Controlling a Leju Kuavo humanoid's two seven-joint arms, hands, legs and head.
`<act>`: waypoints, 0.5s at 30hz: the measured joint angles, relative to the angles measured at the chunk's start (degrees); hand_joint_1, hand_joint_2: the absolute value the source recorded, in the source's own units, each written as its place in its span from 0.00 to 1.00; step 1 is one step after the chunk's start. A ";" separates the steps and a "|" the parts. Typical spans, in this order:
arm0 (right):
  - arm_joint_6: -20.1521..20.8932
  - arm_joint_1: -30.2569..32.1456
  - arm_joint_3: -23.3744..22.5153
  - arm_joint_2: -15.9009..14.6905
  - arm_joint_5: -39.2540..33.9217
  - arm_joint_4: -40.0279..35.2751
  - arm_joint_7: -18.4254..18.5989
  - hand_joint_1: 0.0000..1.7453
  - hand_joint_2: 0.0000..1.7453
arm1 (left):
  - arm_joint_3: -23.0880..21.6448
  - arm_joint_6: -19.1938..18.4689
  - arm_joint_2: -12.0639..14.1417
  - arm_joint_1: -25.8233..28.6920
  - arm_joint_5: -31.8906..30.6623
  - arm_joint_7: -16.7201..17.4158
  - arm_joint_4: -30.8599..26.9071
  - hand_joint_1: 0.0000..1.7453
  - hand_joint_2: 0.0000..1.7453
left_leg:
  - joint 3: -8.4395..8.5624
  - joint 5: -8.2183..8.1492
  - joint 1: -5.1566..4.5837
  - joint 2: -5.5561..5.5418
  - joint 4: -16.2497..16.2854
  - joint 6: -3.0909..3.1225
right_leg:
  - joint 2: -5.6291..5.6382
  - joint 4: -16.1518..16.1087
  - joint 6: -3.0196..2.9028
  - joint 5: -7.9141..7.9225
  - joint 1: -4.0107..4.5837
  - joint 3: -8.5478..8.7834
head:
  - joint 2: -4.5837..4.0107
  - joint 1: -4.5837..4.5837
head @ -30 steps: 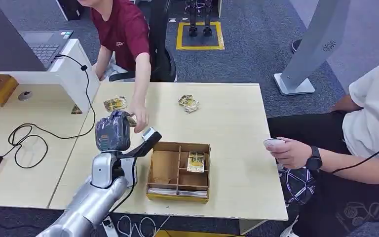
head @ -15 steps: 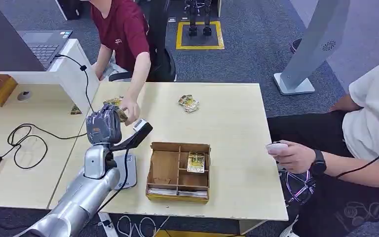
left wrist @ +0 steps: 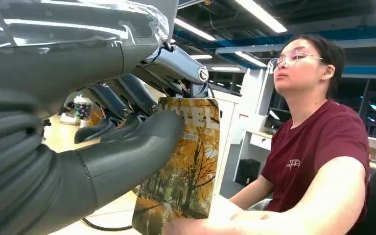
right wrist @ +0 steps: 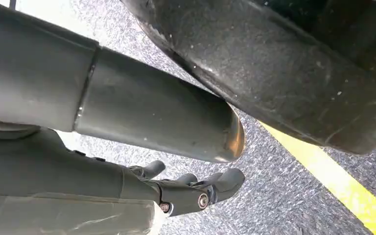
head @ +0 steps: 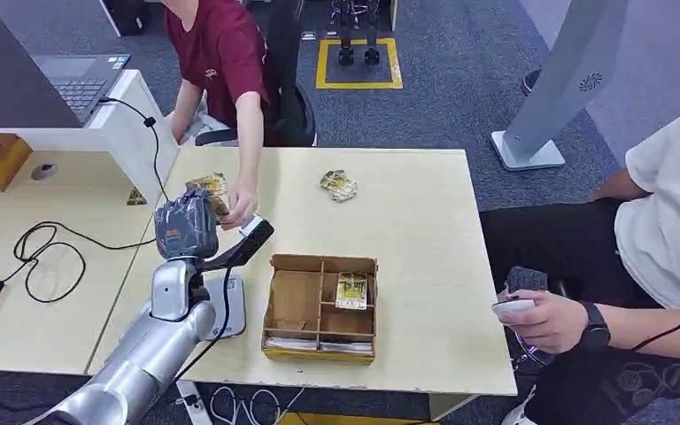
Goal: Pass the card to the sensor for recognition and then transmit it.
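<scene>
My left hand is raised over the table's left part and pinches a card printed with yellow autumn trees between thumb and fingers. A person in a dark red shirt reaches across from the far side. That person's hand touches the card's free end. My wrist camera, a small head on a black arm, stands just right of my hand. My right hand hangs over the grey carpet with its fingers apart and nothing in it.
A wooden divided box with a card in one compartment sits near the table's front edge. Loose cards lie at the far middle and far left. A seated person in white holds a small device at the right.
My left hand moved slightly left, still holding the card by the red-shirted person's hand. The person at the right lowered the device.
</scene>
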 joint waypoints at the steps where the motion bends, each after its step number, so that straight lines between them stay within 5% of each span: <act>1: 0.00 0.00 0.00 0.00 0.00 0.00 0.00 0.00 0.00 | 0.00 0.00 0.00 0.00 0.00 0.00 0.00 1.00 1.00 | 0.00 0.00 0.00 0.00 0.00 0.00 | 0.00 0.00 0.00 0.00 0.00 0.00 | 0.00 0.00; 7: 0.00 0.00 0.00 0.00 0.00 0.00 0.00 0.00 0.00 | 0.00 0.00 0.00 0.00 0.00 -0.02 0.00 1.00 1.00 | 0.00 0.00 0.00 0.00 0.00 0.00 | 0.00 0.00 0.00 0.00 0.00 0.00 | 0.00 0.00; 8: 0.00 0.00 0.00 0.00 0.02 0.00 0.00 0.00 0.00 | 0.00 0.00 0.00 0.00 -0.02 -0.02 0.00 0.86 1.00 | 0.00 0.00 0.00 0.00 0.00 0.00 | 0.00 0.00 0.00 0.00 0.00 0.00 | 0.00 0.00; 15: 0.00 0.00 -0.02 0.00 0.07 0.00 0.00 0.00 0.00 | -0.02 0.02 0.00 0.00 -0.04 -0.44 0.00 0.86 1.00 | 0.00 0.00 0.00 0.00 0.00 0.00 | 0.00 0.00 0.00 0.00 0.00 0.00 | 0.00 0.00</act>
